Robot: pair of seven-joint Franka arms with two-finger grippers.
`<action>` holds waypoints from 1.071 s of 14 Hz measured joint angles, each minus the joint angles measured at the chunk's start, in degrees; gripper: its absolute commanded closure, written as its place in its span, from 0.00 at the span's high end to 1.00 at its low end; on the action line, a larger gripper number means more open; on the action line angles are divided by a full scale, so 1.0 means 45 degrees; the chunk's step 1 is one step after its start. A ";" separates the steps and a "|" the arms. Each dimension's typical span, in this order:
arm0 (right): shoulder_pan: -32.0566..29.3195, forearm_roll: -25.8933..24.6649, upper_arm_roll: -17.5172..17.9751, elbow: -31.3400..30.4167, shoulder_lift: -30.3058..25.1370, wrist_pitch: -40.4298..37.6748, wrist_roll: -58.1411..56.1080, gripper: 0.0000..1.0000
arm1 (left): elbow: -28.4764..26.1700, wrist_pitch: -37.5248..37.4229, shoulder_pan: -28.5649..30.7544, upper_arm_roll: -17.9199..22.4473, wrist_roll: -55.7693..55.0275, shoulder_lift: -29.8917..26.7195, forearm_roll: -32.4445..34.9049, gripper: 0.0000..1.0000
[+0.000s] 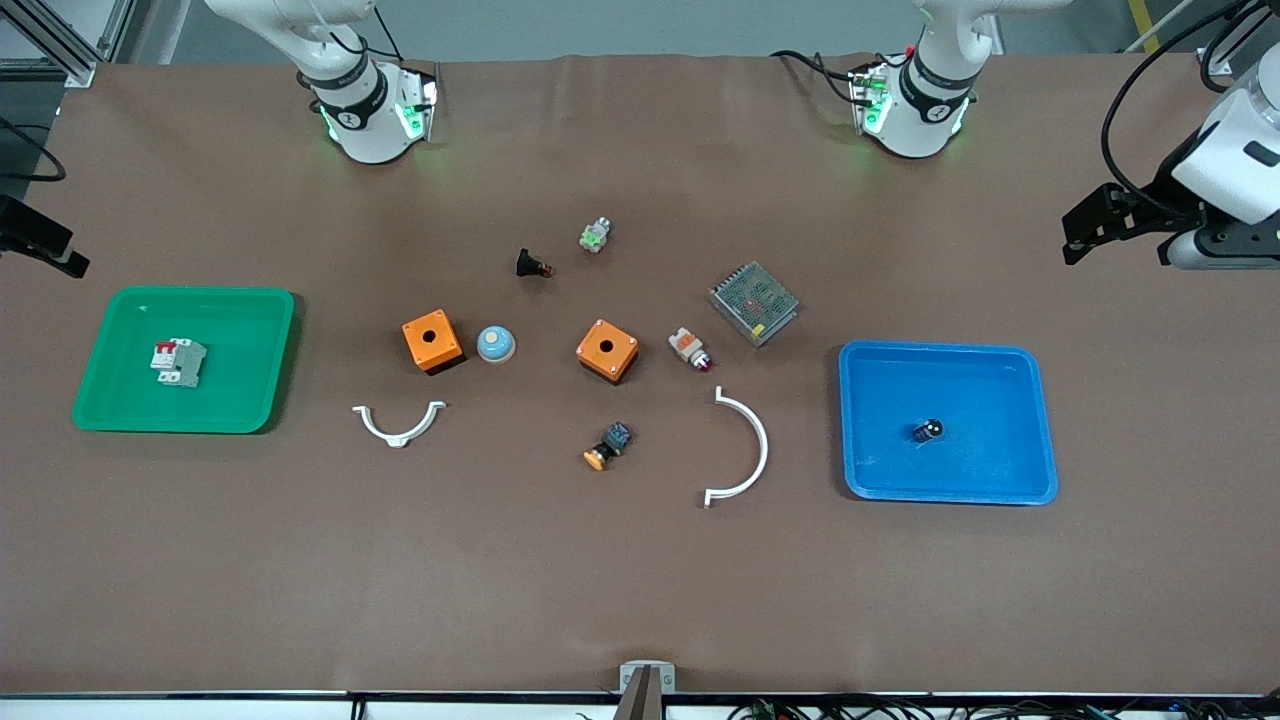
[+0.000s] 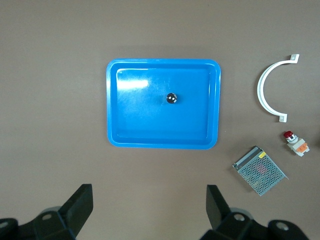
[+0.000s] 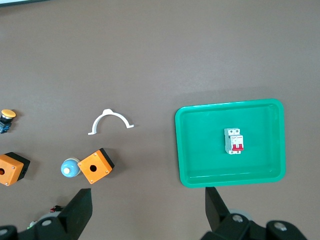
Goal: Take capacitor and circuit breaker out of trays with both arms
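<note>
The capacitor (image 1: 927,431), a tiny black cylinder with a silver top, lies in the blue tray (image 1: 1040,420) at the left arm's end of the table. In the left wrist view it (image 2: 171,98) sits near the middle of that tray (image 2: 113,100). The breaker (image 1: 179,361), grey with red levers, lies in the green tray (image 1: 100,350) at the right arm's end, and shows in the right wrist view (image 3: 234,141). My left gripper (image 2: 147,192) is open and empty, high up beside the blue tray. My right gripper (image 3: 147,195) is open and empty, high up beside the green tray (image 3: 182,145).
Between the trays lie two orange boxes (image 1: 432,340) (image 1: 607,350), a blue dome (image 1: 495,344), two white curved brackets (image 1: 399,424) (image 1: 748,450), a metal mesh unit (image 1: 754,302), a black button part (image 1: 532,265), a white-and-orange switch (image 1: 690,349) and an orange-capped button (image 1: 608,446).
</note>
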 measured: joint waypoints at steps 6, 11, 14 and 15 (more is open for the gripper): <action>0.0000 -0.0007 0.0021 0.0006 0.0013 0.0003 0.0000 1.00 | 0.0037 -0.0002 0.0020 0.0022 0.0000 0.0013 0.0001 1.00; -0.0015 -0.0017 0.0026 0.0003 0.0403 -0.0019 0.0000 1.00 | -0.0431 0.0570 0.0280 0.0032 0.0000 0.1130 0.0002 1.00; -0.0032 -0.0191 0.0029 0.0002 0.0764 -0.0020 0.0000 1.00 | -0.2047 0.3228 0.0287 0.0032 -0.0001 0.1854 0.0002 1.00; -0.0112 -0.0335 0.0024 -0.0003 0.0864 -0.0044 0.0000 1.00 | -0.2716 0.4272 0.0285 0.0030 -0.0023 0.2047 0.0001 1.00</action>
